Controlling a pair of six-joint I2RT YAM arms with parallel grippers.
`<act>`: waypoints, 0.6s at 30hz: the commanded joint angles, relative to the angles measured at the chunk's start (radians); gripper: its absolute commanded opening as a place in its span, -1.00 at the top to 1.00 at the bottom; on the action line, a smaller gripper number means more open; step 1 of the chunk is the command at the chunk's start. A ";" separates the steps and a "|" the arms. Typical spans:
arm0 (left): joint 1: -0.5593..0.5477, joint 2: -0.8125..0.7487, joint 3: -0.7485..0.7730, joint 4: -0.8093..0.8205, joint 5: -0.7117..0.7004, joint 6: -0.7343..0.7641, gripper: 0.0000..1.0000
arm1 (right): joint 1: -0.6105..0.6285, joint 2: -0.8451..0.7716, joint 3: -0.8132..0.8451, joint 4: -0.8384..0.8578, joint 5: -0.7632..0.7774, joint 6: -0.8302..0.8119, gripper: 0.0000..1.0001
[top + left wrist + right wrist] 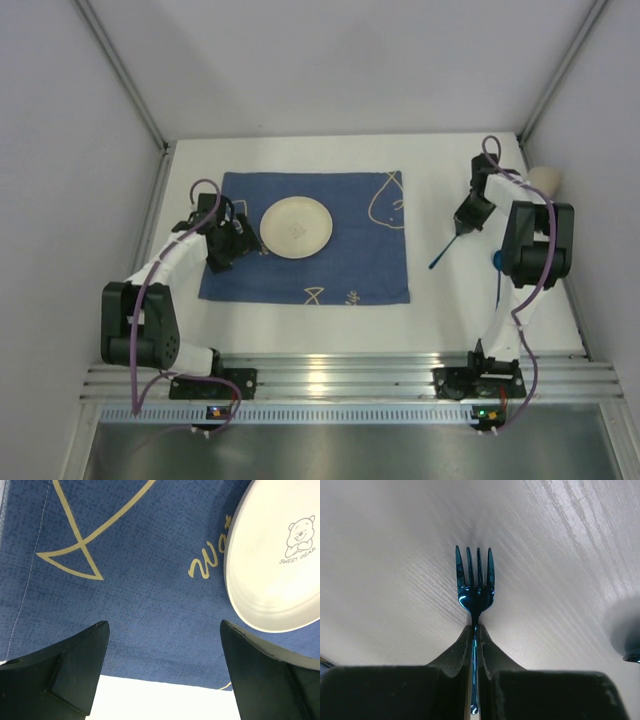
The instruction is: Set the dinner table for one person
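Note:
The white dinner table [470,310] carries a dark blue mat [350,260] with a cream plate [296,227] on its left half. The plate also shows in the left wrist view [275,570], printed with a bear. My left gripper [232,243] is open and empty, low over the mat's left part just left of the plate; it shows in the left wrist view [165,645]. My right gripper [462,226] is shut on a shiny blue fork [475,587] by its handle, right of the mat; the handle points down-left over the table.
A beige rounded object [548,180] sits at the far right by the wall. A blue item [497,260] lies partly hidden beside the right arm; it also shows in the right wrist view [632,656]. A ribbed aluminium rail [340,380] runs along the near edge.

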 commanded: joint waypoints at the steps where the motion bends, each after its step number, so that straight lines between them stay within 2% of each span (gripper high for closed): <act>1: -0.003 0.009 0.041 0.037 0.016 -0.003 -0.94 | 0.026 0.089 -0.027 0.050 0.068 -0.037 1.00; 9: -0.004 0.018 0.067 0.037 0.025 0.004 -0.94 | 0.062 -0.029 0.071 -0.021 0.113 -0.056 1.00; 14: -0.006 -0.001 0.090 0.034 0.035 0.025 -0.96 | 0.192 -0.144 0.188 -0.096 0.116 -0.056 1.00; 18: -0.049 -0.030 0.132 0.095 0.145 0.074 -0.96 | 0.302 -0.179 0.303 -0.154 0.094 -0.045 1.00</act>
